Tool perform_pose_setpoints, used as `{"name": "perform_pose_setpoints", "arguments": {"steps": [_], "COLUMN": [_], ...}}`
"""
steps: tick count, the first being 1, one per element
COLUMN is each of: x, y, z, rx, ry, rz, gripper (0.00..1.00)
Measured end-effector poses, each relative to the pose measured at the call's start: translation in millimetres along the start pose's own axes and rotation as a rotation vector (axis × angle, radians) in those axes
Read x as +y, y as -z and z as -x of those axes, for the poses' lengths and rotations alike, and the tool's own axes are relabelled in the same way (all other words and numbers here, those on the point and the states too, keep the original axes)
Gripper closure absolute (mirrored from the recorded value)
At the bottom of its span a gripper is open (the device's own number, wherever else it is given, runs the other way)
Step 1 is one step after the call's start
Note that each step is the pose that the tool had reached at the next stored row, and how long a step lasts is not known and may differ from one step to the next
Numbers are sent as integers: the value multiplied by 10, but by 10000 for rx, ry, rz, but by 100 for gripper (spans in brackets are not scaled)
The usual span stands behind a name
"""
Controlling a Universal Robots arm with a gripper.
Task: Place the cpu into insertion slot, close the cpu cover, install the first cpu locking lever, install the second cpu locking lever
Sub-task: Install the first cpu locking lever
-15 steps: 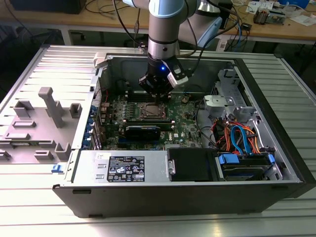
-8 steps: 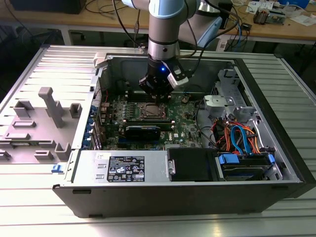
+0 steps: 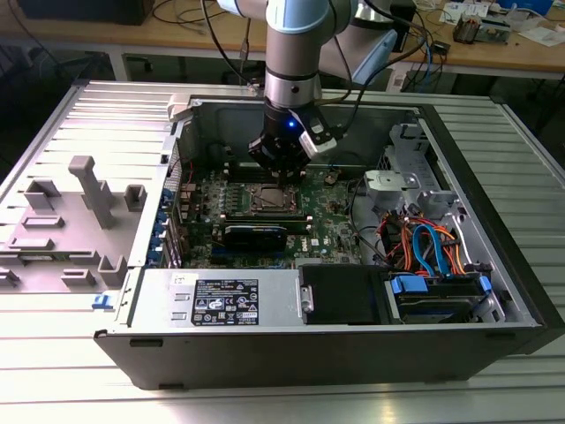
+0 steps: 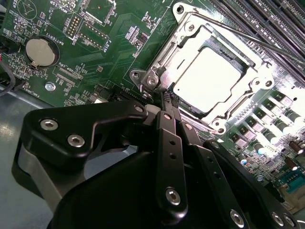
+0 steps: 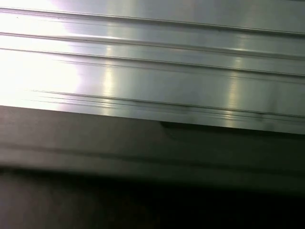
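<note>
The cpu [image 4: 206, 76], a flat square chip with a bright silvery top, lies in the socket on the green motherboard [image 4: 109, 43]. The cpu cover [image 4: 185, 42], a thin silvery frame, lies down flat around it. A thin metal locking lever [image 4: 248, 40] runs along one side of the socket. My gripper [image 4: 165, 101] has its black fingers pressed together with nothing seen between them, and its tip is at the socket's corner [image 4: 151, 82]. In the exterior view the gripper [image 3: 281, 174] hangs just above the socket [image 3: 267, 200] inside the open computer case.
A long black card [image 3: 254, 234] lies just in front of the socket. The case walls [image 3: 291, 340], a labelled power supply [image 3: 221, 300] and drive cables [image 3: 424, 247] ring the board. A grey plastic fixture [image 3: 84, 208] sits at the exterior view's left. A coin battery [image 4: 40, 51] sits on the board.
</note>
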State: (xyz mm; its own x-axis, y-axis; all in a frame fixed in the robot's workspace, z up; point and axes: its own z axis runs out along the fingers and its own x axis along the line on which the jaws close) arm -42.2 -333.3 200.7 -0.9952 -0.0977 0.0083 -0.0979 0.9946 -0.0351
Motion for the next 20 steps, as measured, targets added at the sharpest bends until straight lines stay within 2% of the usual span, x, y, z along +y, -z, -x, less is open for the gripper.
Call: {"name": "perform_pose_setpoints", "arguments": {"steps": [10, 16, 20], "x": [25, 23, 17], "y": [11, 73, 87], "z": [3, 3, 6], "rx": [10, 10, 10], "ry": [48, 49, 51], "rz": [7, 8, 7], "gripper": [88, 88, 88]}}
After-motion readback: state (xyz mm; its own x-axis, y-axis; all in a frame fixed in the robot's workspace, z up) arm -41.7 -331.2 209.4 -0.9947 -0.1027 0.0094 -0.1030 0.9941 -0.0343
